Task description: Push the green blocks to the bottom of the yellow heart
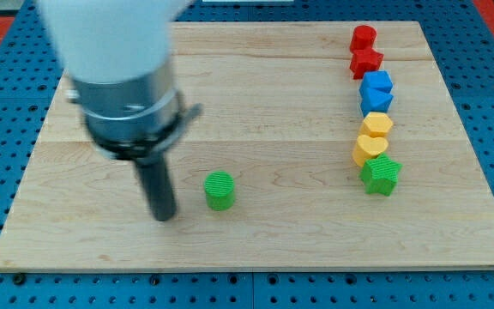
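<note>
Two green blocks are seen: a cylinder (220, 190) mid-desk (273, 94) and a star (381, 175) already touching the yellow heart (367, 150) from below. No fingers exist; my tip (163, 215) rests left of the cylinder. Light, rigid plastic is judged; its left face should be pushed squarely.

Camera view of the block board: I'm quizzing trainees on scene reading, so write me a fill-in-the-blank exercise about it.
1. My tip sits to the view's ____ of the green cylinder.
2. The green star touches the yellow heart on the heart's ____ side.
3. The two blocks at the top of the column are ____.
4. The column stands on the board's ____ side.

Missing words: left; bottom; red; right
</note>
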### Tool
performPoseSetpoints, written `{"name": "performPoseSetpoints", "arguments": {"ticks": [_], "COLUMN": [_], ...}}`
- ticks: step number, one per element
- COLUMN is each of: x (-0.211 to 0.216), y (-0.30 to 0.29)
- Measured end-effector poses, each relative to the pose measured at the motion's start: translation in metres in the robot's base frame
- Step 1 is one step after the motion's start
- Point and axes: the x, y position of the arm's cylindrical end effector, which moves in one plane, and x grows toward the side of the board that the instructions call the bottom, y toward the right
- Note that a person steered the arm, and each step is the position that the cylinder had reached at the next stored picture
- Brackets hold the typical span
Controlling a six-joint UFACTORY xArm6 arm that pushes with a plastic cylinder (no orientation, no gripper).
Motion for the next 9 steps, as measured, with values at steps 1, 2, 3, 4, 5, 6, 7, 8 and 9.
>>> {"name": "performPoseSetpoints", "arguments": {"ticks": [1,2,3,4,5,6,7,8,9], "x": [-0.038,-0.04,-0.019,-0.015,0.012,0.027,0.027,0.028,0.025], "y": [0.005,0.066,0.141,0.129,0.124,0.159,0.202,0.174,0.153]}}
